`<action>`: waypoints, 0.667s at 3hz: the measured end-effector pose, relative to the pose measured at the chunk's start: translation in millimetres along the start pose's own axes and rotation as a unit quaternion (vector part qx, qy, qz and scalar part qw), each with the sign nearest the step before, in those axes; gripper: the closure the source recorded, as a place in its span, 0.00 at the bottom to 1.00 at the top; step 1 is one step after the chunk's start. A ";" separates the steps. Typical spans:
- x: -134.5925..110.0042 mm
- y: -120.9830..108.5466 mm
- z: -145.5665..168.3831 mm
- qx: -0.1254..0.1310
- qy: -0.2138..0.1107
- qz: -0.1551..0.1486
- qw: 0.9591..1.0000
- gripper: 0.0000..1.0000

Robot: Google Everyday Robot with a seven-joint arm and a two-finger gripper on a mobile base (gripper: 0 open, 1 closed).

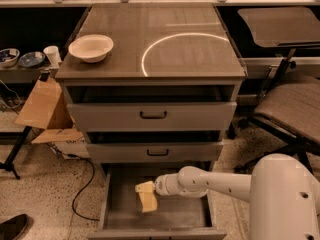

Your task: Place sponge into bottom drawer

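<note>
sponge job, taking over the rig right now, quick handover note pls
Gripper: inside the open bottom drawer, left of its middle.
Sponge: at the gripper's tip, within the drawer, no longer held. Whether it touches the drawer floor is unclear.
Done: drawer is open and the sponge is in it.
Left: confirm the sponge is lying on the drawer floor, then withdraw the gripper.
</note>
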State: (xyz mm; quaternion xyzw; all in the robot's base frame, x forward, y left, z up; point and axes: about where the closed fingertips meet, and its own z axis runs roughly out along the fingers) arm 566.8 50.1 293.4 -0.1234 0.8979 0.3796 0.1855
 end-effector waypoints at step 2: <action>4.4 1.5 1.8 0.011 0.007 -0.006 1.000 0.00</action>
